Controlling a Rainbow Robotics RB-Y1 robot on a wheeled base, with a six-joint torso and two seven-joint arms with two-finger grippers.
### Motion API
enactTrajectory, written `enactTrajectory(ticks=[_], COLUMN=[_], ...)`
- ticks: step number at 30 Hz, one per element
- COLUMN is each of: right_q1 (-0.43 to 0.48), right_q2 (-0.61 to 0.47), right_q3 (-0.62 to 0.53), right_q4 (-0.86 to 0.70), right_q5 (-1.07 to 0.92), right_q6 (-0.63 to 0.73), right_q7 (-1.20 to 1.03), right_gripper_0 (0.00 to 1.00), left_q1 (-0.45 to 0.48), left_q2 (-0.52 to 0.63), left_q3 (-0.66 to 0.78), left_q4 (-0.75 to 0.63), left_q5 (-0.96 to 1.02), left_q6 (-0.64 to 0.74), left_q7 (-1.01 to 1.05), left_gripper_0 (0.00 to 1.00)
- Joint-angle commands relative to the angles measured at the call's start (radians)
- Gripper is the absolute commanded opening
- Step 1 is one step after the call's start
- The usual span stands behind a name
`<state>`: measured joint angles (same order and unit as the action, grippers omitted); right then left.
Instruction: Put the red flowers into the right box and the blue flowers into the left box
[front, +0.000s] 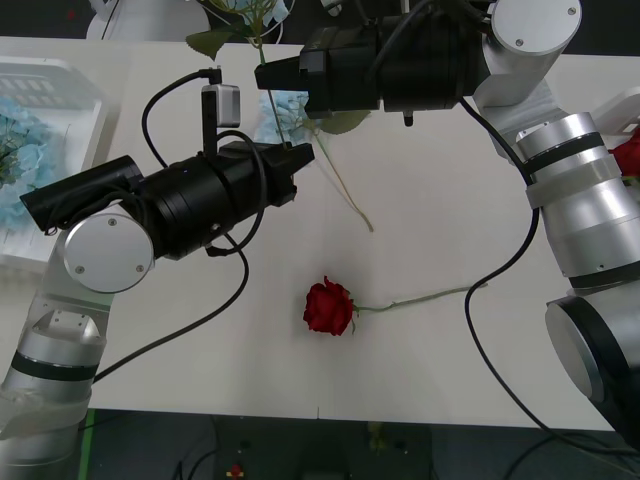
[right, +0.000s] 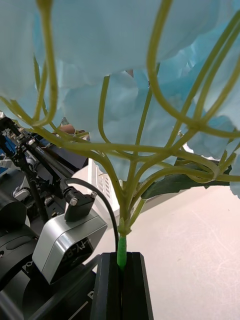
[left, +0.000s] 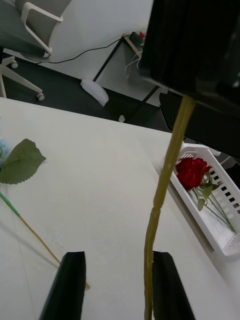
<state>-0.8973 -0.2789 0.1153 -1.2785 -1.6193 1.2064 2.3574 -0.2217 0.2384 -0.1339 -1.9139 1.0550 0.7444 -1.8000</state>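
Front view: red rose (front: 329, 307) lies between both arms on table (front: 420, 210)

Readable text: you get none in any view.
Grey camera housing (right: 67, 239): lettering too partial to read.

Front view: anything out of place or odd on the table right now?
Nothing damaged. A red rose lies loose on the table, unsorted. A blue flower is clamped by its stem in the shut right gripper, raised above the table, with the open left gripper around the hanging stem.
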Motion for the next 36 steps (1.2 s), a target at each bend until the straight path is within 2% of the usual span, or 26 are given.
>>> enactTrajectory(ticks=[1,11,12,13,14,16,19,23,29,36], right_q1=[0.001,0.001,0.001,0.001,0.001,0.001,0.001,0.001,0.001,0.001], right_q2=[0.018,0.015,0.014,0.014,0.009,0.004,-0.006,-0.019,-0.060,-0.207], right_q3=[0.007,0.007,0.007,0.007,0.007,0.007,0.007,0.007,0.010,0.098], right_q4=[-0.042,-0.042,-0.042,-0.042,-0.042,-0.042,-0.042,-0.042,-0.042,-0.042], right_q5=[-0.017,-0.016,-0.010,-0.002,0.007,0.007,0.004,0.002,0.004,-0.016], right_q6=[-0.010,-0.010,-0.010,-0.011,-0.013,-0.013,-0.013,-0.011,0.010,0.047], right_q7=[0.026,0.031,0.031,0.031,0.033,0.036,0.037,0.040,0.049,0.144], right_gripper_0=[0.00,0.02,0.37,0.50,0.69,0.80,0.90,0.93,0.94,0.94], left_q1=[-0.025,-0.022,-0.021,-0.021,-0.019,-0.013,0.004,0.012,0.007,-0.013], left_q2=[-0.021,-0.013,-0.010,-0.008,-0.002,0.007,0.042,0.093,0.180,0.285], left_q3=[-0.021,-0.013,-0.009,-0.007,-0.001,0.011,0.048,0.132,0.338,0.542], left_q4=[-0.011,-0.011,-0.011,-0.011,-0.011,-0.013,-0.013,-0.014,-0.008,0.098], left_q5=[-0.007,0.011,0.022,0.028,0.037,0.057,0.115,0.161,0.191,0.140], left_q6=[-0.014,-0.022,-0.022,-0.022,-0.022,-0.022,-0.019,0.064,0.288,0.437], left_q7=[-0.004,-0.001,-0.001,-0.002,-0.001,-0.006,-0.015,-0.033,-0.033,-0.036], left_gripper_0=[0.00,0.00,0.00,0.00,0.00,0.00,0.00,0.00,0.00,0.00])
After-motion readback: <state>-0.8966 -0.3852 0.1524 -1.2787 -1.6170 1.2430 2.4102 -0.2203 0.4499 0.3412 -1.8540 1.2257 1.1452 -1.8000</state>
